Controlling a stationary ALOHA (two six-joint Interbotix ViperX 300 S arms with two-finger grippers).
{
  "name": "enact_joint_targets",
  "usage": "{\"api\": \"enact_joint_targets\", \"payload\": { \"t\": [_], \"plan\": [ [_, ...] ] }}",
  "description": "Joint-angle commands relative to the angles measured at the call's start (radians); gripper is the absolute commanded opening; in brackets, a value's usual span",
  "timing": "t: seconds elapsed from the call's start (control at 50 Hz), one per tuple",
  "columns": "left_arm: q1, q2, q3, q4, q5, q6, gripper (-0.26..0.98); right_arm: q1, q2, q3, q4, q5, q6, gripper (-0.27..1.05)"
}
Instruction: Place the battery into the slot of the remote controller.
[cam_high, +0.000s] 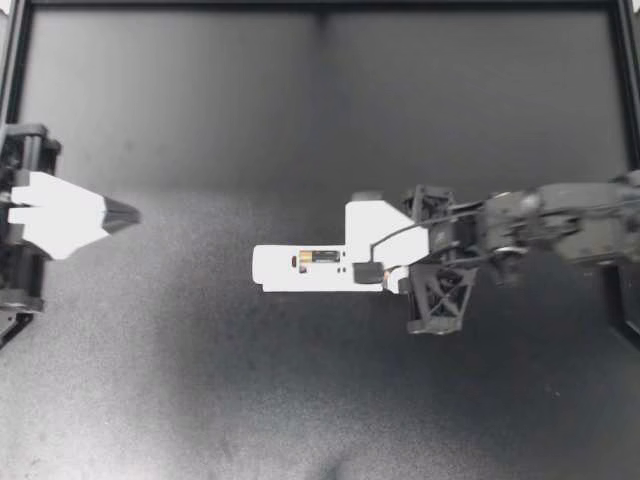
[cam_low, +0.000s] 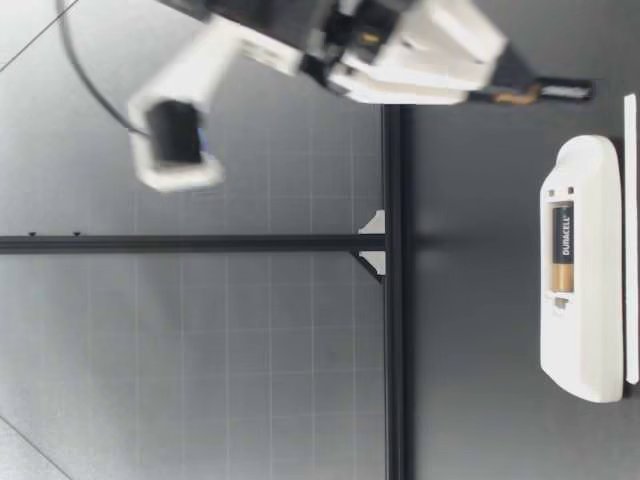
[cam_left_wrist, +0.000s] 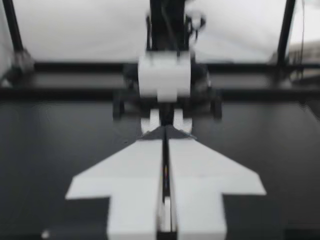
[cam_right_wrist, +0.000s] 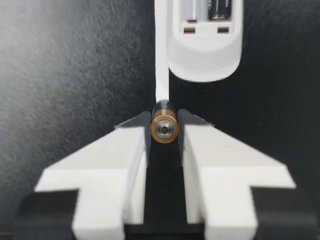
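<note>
Dark matte table (cam_high: 200, 400) lies beneath us. Our right gripper (cam_high: 368, 272) pinches a battery (cam_right_wrist: 164, 127) end-on between its fingertips, at the end of the white remote (cam_high: 300, 268) nearest that arm. The remote lies flat, a second battery (cam_high: 318, 258) seated in its open compartment. Wrist and arm reach in from the table's right side, angled downward. Our left gripper (cam_high: 125, 215), fingers pressed together, hangs at the left edge, well apart.

Dark matte table (cam_high: 200, 100), black frame rails (cam_high: 320, 6)
</note>
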Motion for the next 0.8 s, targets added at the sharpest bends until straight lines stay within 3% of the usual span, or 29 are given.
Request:
{"api": "enact_joint_targets", "payload": {
  "t": [0.0, 0.24, 0.4, 0.54, 0.78],
  "plan": [
    [0.008, 0.063, -0.041, 0.000, 0.018, -0.002, -0.18, -0.005, -0.072, 0.037, 0.002, -0.143, 0.005, 0.01],
    [0.051, 0.270, -0.127, -0.006, 0.218, -0.009, -0.18, -0.017, -0.110, 0.216, 0.005, -0.721, 0.006, 0.01],
    [0.063, 0.403, -0.176, -0.006, 0.259, -0.008, -0.18, -0.037, -0.074, 0.262, 0.017, -0.940, 0.006, 0.01],
    [0.063, 0.511, -0.219, -0.006, 0.279, -0.008, -0.18, -0.038, -0.014, 0.273, 0.018, -1.048, 0.005, 0.01],
    [0.063, 0.669, -0.291, -0.006, 0.288, -0.005, -0.18, -0.038, 0.092, 0.250, 0.018, -1.054, 0.003, 0.01]
  ]
}}
